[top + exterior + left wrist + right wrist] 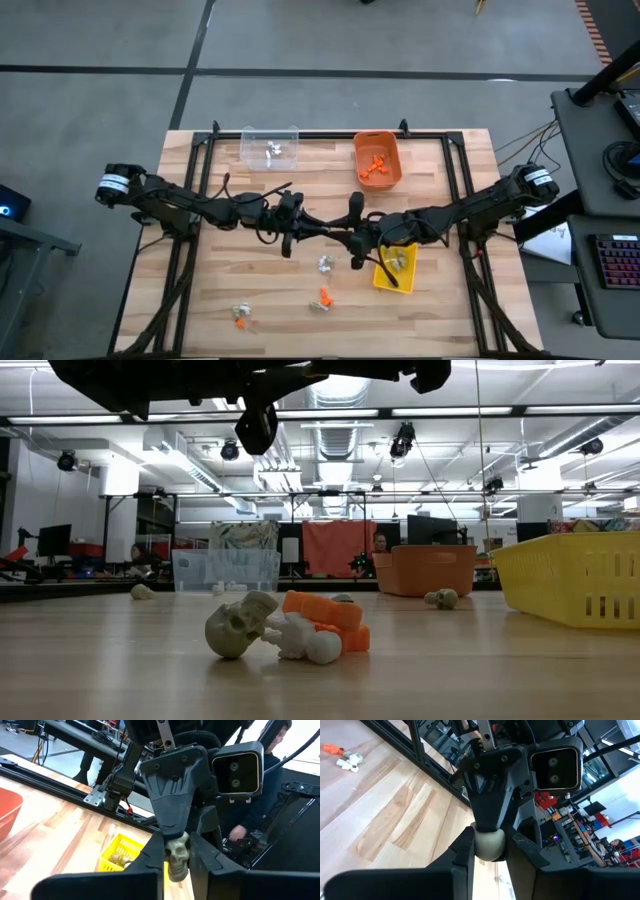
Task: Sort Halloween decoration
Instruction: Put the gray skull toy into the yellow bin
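A dull tan-grey skull trinket [176, 854] hangs in mid-air over the table's middle, where my two grippers meet tip to tip. My left gripper [322, 234] reaches in from the left and my right gripper [356, 240] from the right, both shut on the skull. In the right wrist view the skull's round back [488, 845] shows. Loose trinkets lie on the table nearer the front: a silvery one [325, 265], an orange and tan group [322, 298], and another group [241, 317]. My left gripper pinches the skull's two sides [167, 851] between its fingers [150, 862], near their free ends. It comes about level from the table's left. The skull is lifted clear, face toward this wrist camera. My right gripper pinches the skull's rounded cranium [479, 845] between its two fingers [464, 852], coming about level from the table's right. In the left wrist view its fingertip [172, 827] rests on the skull's top. The skull is clear of the table.
A clear bin [270, 148] with white pieces and an orange bin [378, 160] with orange pieces stand at the far edge. A yellow bin [395, 268] holding tan skulls sits under the right arm. Black rails frame the table. A person sits beyond the table [260, 795].
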Controlling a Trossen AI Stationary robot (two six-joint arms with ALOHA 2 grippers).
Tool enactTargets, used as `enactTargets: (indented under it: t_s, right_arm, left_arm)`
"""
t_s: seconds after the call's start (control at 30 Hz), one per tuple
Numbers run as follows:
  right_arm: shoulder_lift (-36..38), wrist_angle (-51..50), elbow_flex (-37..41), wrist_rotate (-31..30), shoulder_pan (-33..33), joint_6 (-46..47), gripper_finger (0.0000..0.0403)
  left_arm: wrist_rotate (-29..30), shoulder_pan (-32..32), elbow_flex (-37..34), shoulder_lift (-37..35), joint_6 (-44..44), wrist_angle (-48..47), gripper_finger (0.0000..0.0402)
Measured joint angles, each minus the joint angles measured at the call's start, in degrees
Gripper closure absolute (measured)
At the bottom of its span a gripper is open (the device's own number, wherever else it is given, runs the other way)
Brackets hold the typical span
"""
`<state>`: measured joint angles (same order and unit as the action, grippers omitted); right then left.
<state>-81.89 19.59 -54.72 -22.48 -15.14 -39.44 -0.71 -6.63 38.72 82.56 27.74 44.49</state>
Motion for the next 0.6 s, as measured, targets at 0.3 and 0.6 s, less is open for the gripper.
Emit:
enactTargets:
  t_s: [0.3, 0.6]
  right_arm:
    - [0.0, 0.6, 0.0, 0.0, 0.1, 0.6, 0.0332]
    - [0.2, 0.2, 0.0, -0.1, 0.1, 2.0, 0.0333]
  left_arm:
    - [0.1, 0.0, 0.0, 0.0, 0.4, 0.2, 0.0246]
    - [-1.8, 0.5, 0.0, -0.5, -1.3, 0.1, 0.0149]
